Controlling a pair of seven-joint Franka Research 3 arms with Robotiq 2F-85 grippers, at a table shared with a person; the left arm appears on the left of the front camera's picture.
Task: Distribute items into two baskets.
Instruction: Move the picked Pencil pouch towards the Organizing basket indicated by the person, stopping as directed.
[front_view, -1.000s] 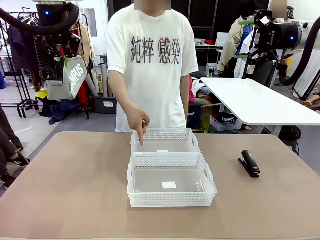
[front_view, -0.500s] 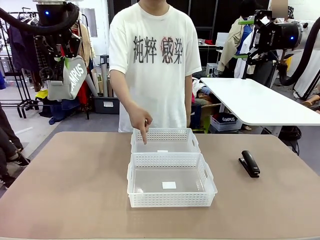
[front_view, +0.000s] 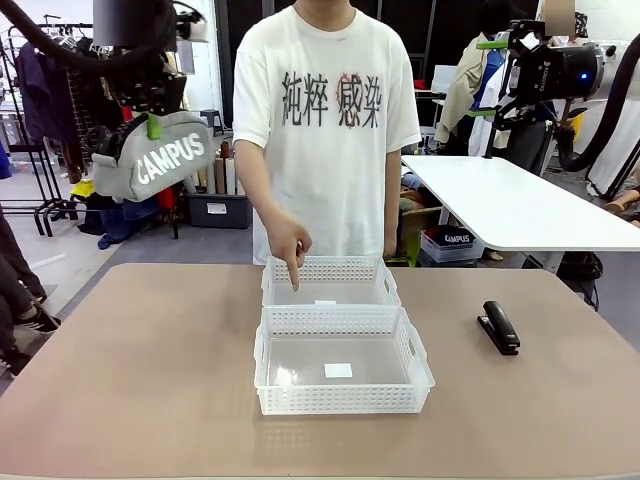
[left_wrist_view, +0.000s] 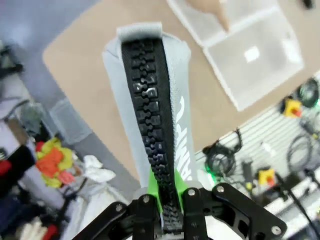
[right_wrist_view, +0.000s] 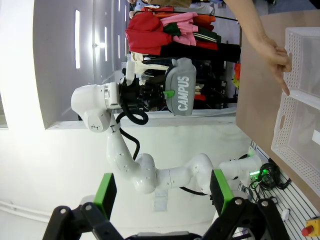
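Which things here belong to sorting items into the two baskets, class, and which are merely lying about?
Belong to the job:
grey CAMPUS pouch, shut in the left gripper
black stapler
near basket
far basket, where the person's hand points

Lying about:
white side table
CAMPUS crate on the floor
hanging clothes

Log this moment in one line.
left gripper: shut on pouch, aloft | right gripper: open | hand: pointing at far basket | stapler: on table
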